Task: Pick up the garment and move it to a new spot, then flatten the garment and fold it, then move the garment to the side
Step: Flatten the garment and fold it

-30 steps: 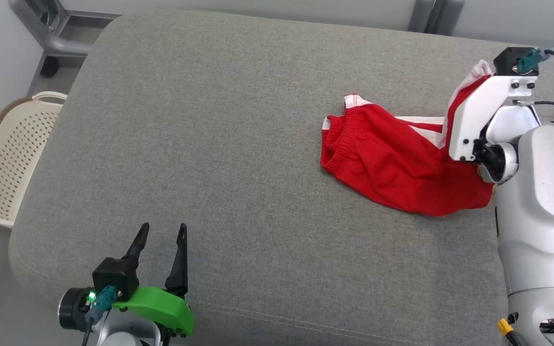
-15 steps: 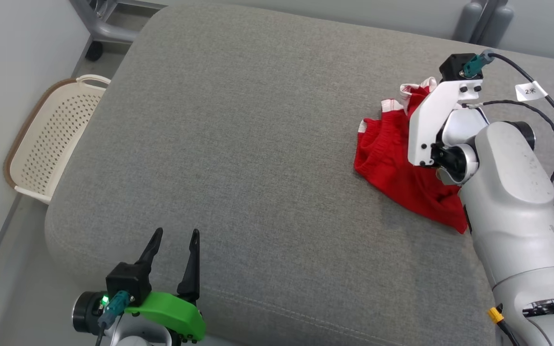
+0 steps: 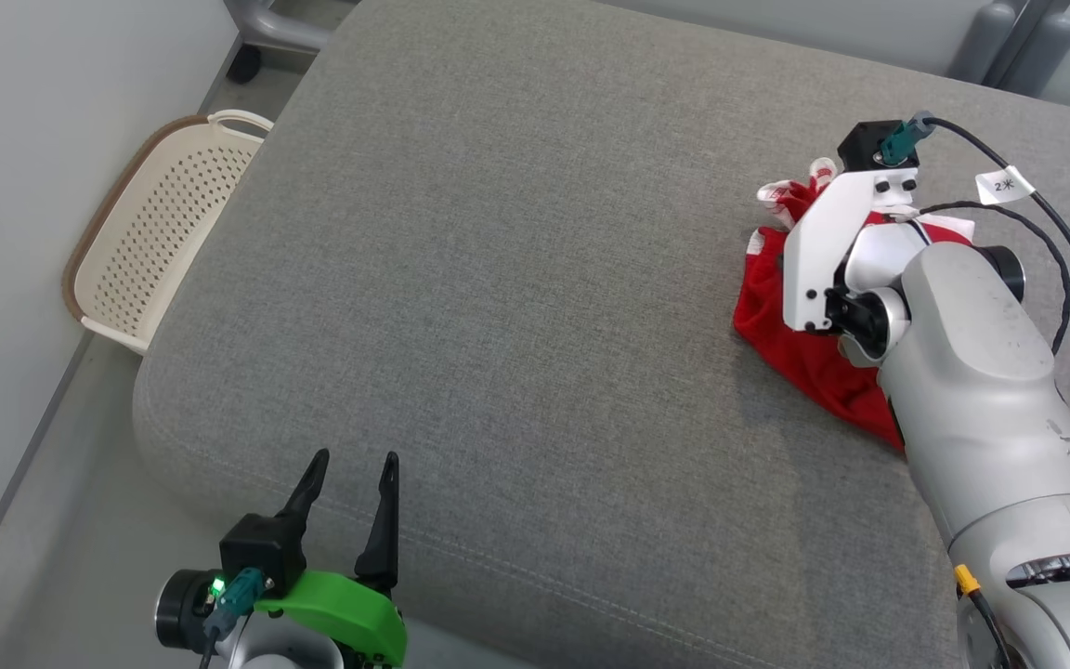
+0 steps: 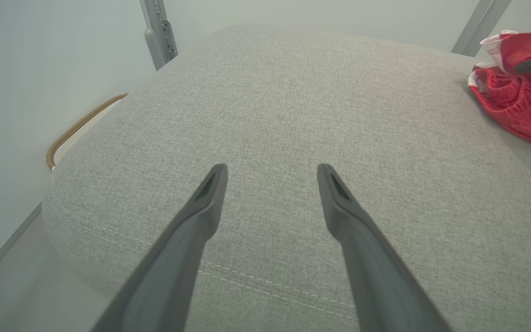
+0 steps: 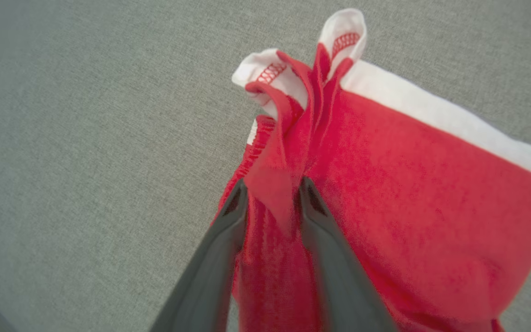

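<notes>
The red shorts have white trim along the edges and a gathered elastic waistband. They lie at the right side of the head view, on the grey cushion, mostly under the right wrist. In the right wrist view the right gripper has its two fingers opening around a fold of the red cloth. Above the fingertips the cloth rises in a bunch that ends in two small white loops. In the left wrist view the shorts show as a crumpled heap at the upper right.

The left gripper is at the lower left of the head view, at the front edge of the cushion, with its fingers apart and nothing between them. A cream perforated basket stands at the left, beside the cushion.

One second ago the shorts were spread wider, with the waistband reaching far to the left of the wrist; now they are gathered into a narrower heap. The head camera has also turned, so the whole picture is shifted. The left gripper is open as before.
</notes>
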Controlling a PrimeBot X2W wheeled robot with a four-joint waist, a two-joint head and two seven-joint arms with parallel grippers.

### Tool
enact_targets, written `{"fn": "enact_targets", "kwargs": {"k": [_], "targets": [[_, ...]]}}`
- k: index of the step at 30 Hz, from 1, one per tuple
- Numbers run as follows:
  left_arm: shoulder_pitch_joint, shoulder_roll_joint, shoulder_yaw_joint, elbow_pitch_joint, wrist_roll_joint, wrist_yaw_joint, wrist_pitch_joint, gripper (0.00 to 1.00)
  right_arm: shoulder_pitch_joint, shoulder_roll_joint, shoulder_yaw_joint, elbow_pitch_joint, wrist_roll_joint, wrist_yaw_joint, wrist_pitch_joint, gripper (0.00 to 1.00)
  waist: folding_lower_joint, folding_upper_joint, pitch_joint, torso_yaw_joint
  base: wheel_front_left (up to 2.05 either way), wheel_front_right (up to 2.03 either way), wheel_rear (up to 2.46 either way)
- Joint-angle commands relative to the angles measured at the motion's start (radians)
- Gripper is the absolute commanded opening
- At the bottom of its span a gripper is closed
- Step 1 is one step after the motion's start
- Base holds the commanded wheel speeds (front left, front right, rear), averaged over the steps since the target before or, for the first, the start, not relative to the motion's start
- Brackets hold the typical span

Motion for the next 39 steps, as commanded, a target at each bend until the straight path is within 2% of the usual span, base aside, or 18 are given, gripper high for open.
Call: {"fn": "enact_targets", "kwargs": {"k": [1, 8, 12, 18, 19, 20, 22, 23, 28, 39], "targets": [[-0.012, 0.001, 0.006, 0.007, -0.011, 0.001, -0.008, 1.0, -0.028, -0.003, 0.011, 0.013, 0.021, -0.001, -0.024, 1.0, 0.0, 0.0, -0.005, -0.005, 0.0, 0.0, 0.0], [-0.011, 0.014, 0.014, 0.003, -0.015, 0.011, -0.011, 1.0, -0.062, -0.003, 0.008, -0.014, 0.049, -0.001, -0.097, 1.0, 0.0, 0.0, -0.023, -0.045, 0.0, 0.0, 0.0], [-0.007, 0.023, 0.019, -0.005, -0.017, 0.017, -0.009, 1.0, -0.05, -0.003, -0.026, -0.049, -0.004, -0.001, -0.148, 1.0, 0.0, 0.0, -0.036, -0.075, 0.0, 0.0, 0.0], [0.002, 0.031, 0.02, -0.02, -0.02, 0.026, -0.002, 1.0, 0.049, -0.002, -0.089, -0.119, -0.095, -0.001, -0.21, 0.99, 0.0, 0.0, -0.047, -0.101, 0.0, 0.0, 0.0], [0.003, 0.031, 0.019, -0.022, -0.02, 0.027, -0.001, 1.0, 0.07, -0.001, -0.095, -0.132, -0.109, -0.001, -0.223, 0.77, 0.0, 0.0, -0.047, -0.103, 0.0, 0.0, 0.0], [0.003, 0.031, 0.019, -0.024, -0.02, 0.029, -0.001, 1.0, 0.095, -0.001, -0.102, -0.137, -0.12, -0.001, -0.225, 0.44, 0.0, 0.0, -0.047, -0.105, 0.0, 0.0, 0.0], [0.002, 0.033, 0.018, -0.028, -0.022, 0.031, 0.0, 1.0, 0.137, -0.001, -0.09, -0.148, -0.127, -0.001, -0.233, 0.1, 0.0, 0.0, -0.044, -0.106, 0.0, 0.0, 0.0], [0.001, 0.034, 0.018, -0.029, -0.023, 0.031, -0.001, 1.0, 0.153, -0.001, -0.084, -0.153, -0.121, -0.001, -0.239, 0.0, 0.0, 0.0, -0.042, -0.107, 0.0, 0.0, 0.0], [-0.003, 0.035, 0.017, -0.032, -0.027, 0.03, -0.003, 1.0, 0.213, -0.002, -0.035, -0.165, -0.097, -0.001, -0.243, 0.0, 0.0, 0.0, -0.03, -0.106, 0.0, 0.0, 0.0], [-0.015, 0.03, 0.007, -0.026, -0.033, 0.028, -0.008, 1.0, 0.235, -0.002, 0.084, -0.145, -0.023, -0.001, -0.244, 0.0, 0.0, 0.0, -0.011, -0.08, 0.0, 0.0, 0.0]]}}
